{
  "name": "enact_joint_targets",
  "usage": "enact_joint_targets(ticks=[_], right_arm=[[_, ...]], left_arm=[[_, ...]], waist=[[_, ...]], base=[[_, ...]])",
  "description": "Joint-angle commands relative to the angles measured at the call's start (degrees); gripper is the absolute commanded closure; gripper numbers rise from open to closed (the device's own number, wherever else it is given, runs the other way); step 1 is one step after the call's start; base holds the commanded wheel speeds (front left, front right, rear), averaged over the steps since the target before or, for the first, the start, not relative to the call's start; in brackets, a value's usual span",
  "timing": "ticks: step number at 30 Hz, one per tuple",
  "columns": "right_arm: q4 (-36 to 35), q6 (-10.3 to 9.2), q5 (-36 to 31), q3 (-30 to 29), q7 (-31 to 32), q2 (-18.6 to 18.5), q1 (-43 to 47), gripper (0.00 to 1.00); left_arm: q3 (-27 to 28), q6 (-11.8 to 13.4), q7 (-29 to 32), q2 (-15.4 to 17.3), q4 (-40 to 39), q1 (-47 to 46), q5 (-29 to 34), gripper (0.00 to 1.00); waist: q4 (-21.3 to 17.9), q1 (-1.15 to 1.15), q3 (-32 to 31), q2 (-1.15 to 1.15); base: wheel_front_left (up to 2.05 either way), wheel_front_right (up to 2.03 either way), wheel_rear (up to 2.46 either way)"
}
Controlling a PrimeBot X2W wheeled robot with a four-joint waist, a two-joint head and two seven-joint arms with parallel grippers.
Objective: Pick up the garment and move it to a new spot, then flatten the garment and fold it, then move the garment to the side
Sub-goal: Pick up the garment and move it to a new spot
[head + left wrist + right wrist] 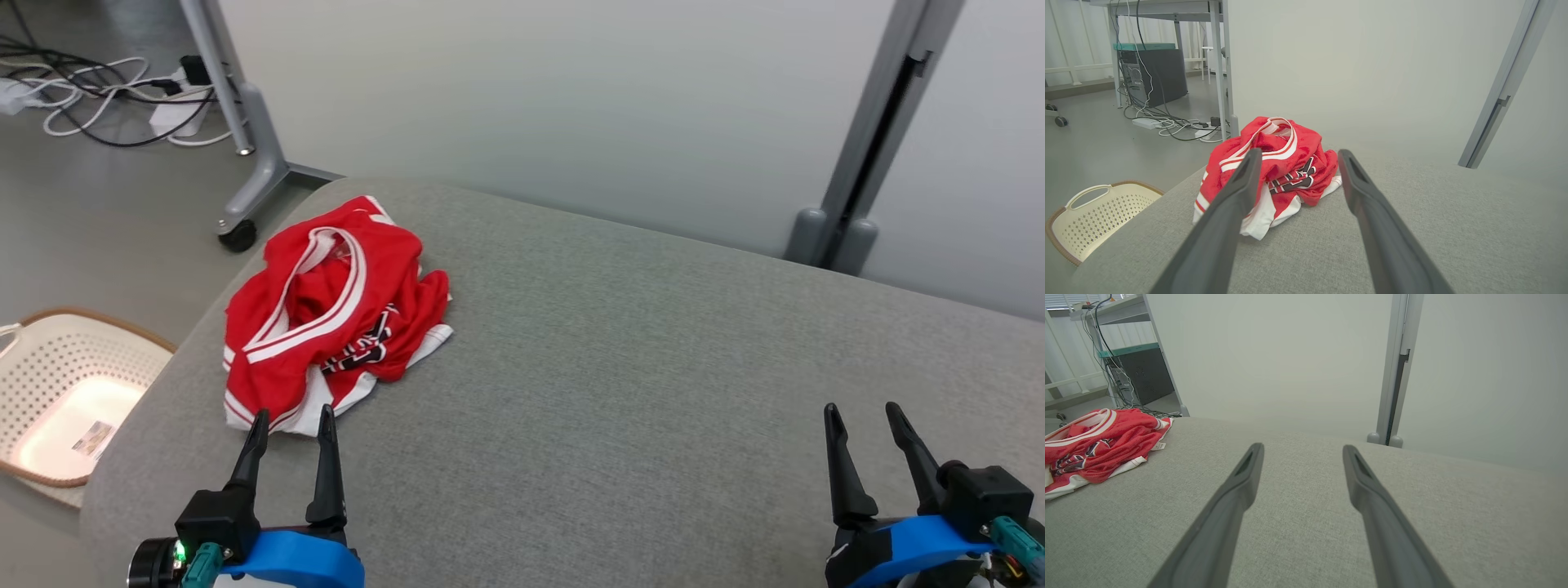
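Observation:
A red garment with white trim and black lettering lies crumpled near the left end of the grey padded surface. My left gripper stands open just short of its near edge, fingertips pointing at it, nothing between them. In the left wrist view the garment lies straight ahead between the two open fingers. My right gripper is open over bare grey fabric at the lower right, far from the garment. From the right wrist view the garment sits at the far left.
A cream perforated basket stands on the floor left of the surface. A wheeled grey table leg and loose cables lie behind it. A grey upright post stands behind the surface against a pale wall.

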Motion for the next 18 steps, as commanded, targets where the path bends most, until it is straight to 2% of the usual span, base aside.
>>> enact_joint_targets(ticks=[1,10,18], right_arm=[[-0.2,0.01,0.0,0.1,-0.1,-0.3,0.8,0.0],[0.4,0.01,1.1,1.4,-0.3,-0.3,0.7,0.0],[1.4,0.01,1.3,2.2,-0.6,-0.3,-0.5,0.0]], left_arm=[[0.0,0.2,-0.2,0.4,-0.3,0.4,0.3,0.0],[0.0,0.4,0.3,1.4,-0.4,0.7,0.0,0.0],[0.1,1.0,0.8,2.0,-1.4,1.5,-0.7,0.0]], waist=[[2.4,0.0,1.1,0.0],[8.8,0.0,0.8,0.0],[9.6,0.0,1.2,0.0]], base=[[0.0,0.0,0.0],[0.0,0.0,0.0],[0.0,0.0,0.0]])
